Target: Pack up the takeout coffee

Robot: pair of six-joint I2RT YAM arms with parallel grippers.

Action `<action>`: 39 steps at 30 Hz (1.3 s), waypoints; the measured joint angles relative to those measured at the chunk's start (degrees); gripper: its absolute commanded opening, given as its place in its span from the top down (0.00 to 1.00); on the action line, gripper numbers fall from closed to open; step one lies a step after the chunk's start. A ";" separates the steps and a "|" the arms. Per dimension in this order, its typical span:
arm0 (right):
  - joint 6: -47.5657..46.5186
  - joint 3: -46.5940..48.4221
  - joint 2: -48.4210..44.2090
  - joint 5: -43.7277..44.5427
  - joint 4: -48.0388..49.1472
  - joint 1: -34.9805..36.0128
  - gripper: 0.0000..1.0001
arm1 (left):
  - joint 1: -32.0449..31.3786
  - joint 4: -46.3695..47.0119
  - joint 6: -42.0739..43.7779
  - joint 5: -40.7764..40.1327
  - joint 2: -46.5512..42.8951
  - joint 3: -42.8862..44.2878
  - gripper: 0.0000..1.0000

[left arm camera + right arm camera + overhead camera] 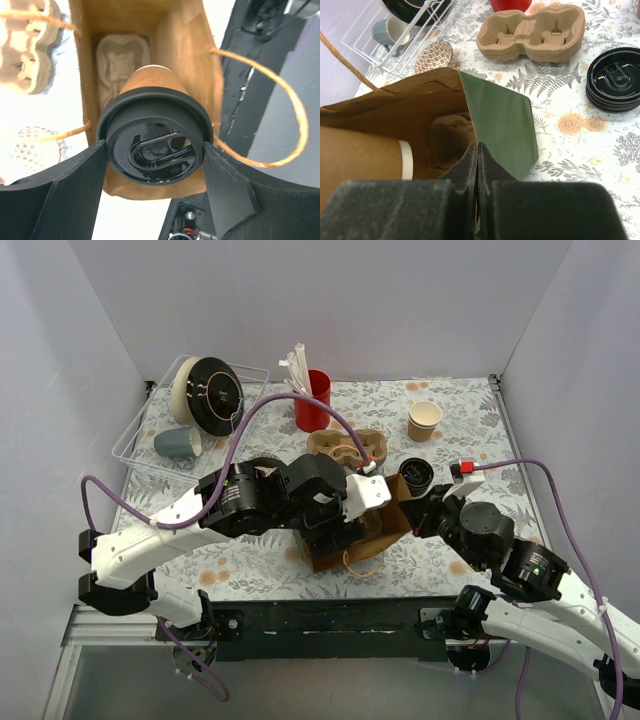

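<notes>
My right hand (478,155) is pinched shut on the rim of the brown paper bag (395,105), right at the near edge of the table (240,575). My left hand (156,162) is clamped on the black lid of the takeout coffee (154,90), fingers at 3 and 9 o'clock on it, with the cup's bottom end already inside the bag's mouth. A pulp carrier (122,57) sits deep in the bag. Past the bag there are spare carriers (347,446) at 12 o'clock and a stack of black lids (415,473) at 1.
</notes>
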 measured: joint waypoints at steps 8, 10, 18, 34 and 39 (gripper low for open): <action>-1.66 -0.92 -2.73 -1.09 0.33 0.00 0.99 | -0.04 -1.57 2.01 -4.55 0.74 0.74 1.00; -0.85 -0.92 -2.19 -1.09 -0.02 0.00 0.99 | -0.17 -1.75 2.51 -5.27 1.79 1.49 1.00; 1.40 1.53 2.91 -1.14 -0.55 0.00 0.99 | -3.30 -1.81 3.56 -8.90 6.03 1.70 1.00; -6.14 -0.20 -1.29 -4.72 2.12 0.00 0.99 | -3.87 -4.22 3.98 -8.79 5.70 -2.01 1.00; -3.23 -0.70 -0.48 -5.70 2.54 0.00 0.99 | -3.89 -4.46 3.28 -10.16 5.88 -2.40 1.00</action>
